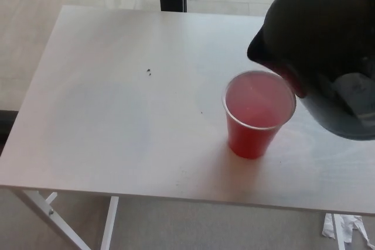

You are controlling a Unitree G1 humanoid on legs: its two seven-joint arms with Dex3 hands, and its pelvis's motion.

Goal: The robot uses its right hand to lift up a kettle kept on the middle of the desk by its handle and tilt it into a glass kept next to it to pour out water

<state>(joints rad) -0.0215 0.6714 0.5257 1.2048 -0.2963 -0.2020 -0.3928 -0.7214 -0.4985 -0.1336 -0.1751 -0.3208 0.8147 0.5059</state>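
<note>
Head view shows a white desk (117, 115) with a red cup (256, 118) standing upright on its right half. The cup's rim is fully exposed and its interior shows a pale pink, translucent fill. A black kettle (319, 45) occupies the upper right corner of the frame, held in the air above the desk surface and tilted, with its spout (258, 48) pointing left and sitting just above and behind the cup's far rim. The spout is apart from the cup; no stream is visible between them. The kettle's rounded body only meets the cup's right edge in the picture (it hangs nearer the camera, so contact cannot be confirmed).

No part of the right hand can be made out against the dark kettle body, so its grip and how far its fingers are closed cannot be told. The left hand does not appear in the frame.

A small dark speck (149, 73) lies on the desk well left of the cup. White table legs (53, 212) show below the near edge, and a crumpled white scrap (343, 226) lies on the floor at lower right.
</note>
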